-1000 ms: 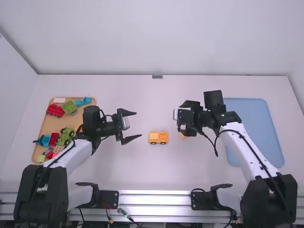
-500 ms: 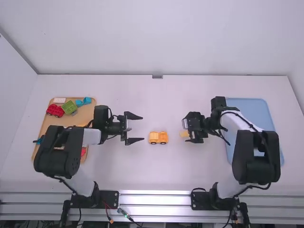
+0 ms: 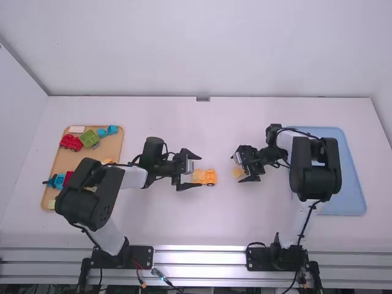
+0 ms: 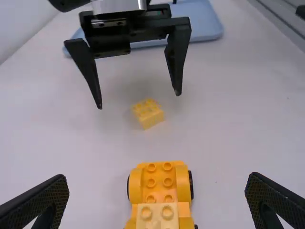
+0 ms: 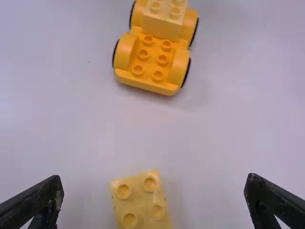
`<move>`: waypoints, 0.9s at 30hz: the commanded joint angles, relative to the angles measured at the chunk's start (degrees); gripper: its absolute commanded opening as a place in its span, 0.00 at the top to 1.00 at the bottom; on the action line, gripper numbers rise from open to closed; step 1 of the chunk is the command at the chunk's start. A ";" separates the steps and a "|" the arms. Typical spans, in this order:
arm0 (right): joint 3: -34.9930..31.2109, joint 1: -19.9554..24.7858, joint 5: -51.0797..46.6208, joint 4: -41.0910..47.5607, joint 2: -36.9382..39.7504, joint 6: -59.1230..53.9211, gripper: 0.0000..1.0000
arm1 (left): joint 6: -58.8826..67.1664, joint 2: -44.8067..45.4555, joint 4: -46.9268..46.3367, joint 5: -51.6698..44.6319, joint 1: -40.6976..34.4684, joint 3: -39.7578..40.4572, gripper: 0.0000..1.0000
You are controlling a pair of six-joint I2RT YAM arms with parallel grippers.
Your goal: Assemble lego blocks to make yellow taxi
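Fingers apart, your left gripper (image 3: 199, 171) hovers above the orange plastic car (image 3: 211, 177). Your right gripper (image 3: 237, 168), also spread, flanks the oblong yellow plastic block (image 3: 237, 173) nearer the table's (image 3: 208, 220) right edge.

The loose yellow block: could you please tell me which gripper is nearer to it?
Right. The right gripper has its open fingers to either side of the block; the left gripper is farther off, at the car.

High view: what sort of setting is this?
Likely a robotics lab workcell: two robot arms mounted on a metal rail, a plain white table with walls around it, and a wooden tray and a blue tray at its sides.
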State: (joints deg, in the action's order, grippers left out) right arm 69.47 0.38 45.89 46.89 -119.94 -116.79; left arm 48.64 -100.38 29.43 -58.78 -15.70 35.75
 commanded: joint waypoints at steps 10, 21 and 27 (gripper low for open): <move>7.82 0.33 -1.64 7.39 -9.01 -2.82 0.01 | -0.83 -0.22 0.15 4.46 -1.11 0.76 0.01; 6.82 -1.18 -5.68 4.28 -8.96 -3.06 0.01 | -0.81 -0.22 1.49 4.48 -1.05 0.72 0.01; 6.62 -0.35 -5.42 4.57 -8.96 -2.64 0.00 | -0.83 -0.22 1.49 4.35 -0.98 0.74 0.01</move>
State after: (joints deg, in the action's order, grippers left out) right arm 76.84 -0.27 40.10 51.11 -128.25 -119.79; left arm 47.81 -100.40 30.96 -53.71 -16.71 35.75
